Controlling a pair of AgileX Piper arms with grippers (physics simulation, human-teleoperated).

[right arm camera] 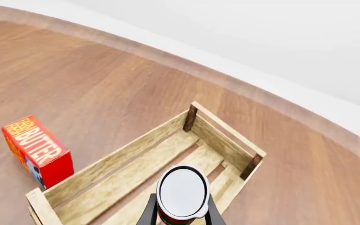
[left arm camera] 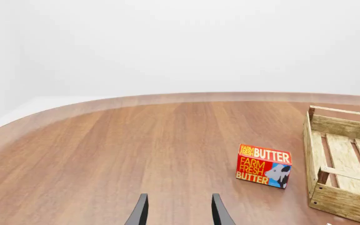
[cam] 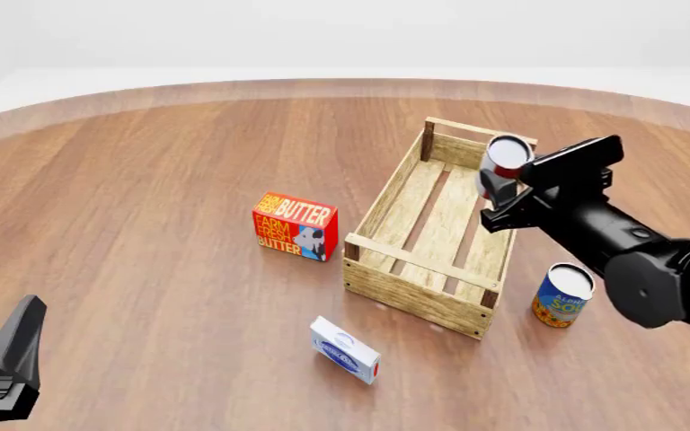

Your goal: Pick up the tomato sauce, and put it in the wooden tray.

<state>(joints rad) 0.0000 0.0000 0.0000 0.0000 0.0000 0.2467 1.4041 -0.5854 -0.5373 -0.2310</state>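
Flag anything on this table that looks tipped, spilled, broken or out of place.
Nothing stands out. The tomato sauce is off the table, gripped in the right claw over the wooden tray, which sits flat and intact. The butter box, the blue-and-yellow can and the small white-and-blue box rest on the table; nothing is spilled.

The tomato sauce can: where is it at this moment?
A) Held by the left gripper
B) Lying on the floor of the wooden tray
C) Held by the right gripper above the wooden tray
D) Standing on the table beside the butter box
C: the right gripper is shut on the tomato sauce can, holding it in the air over the wooden tray, whose slatted floor shows below the can in the right wrist view.
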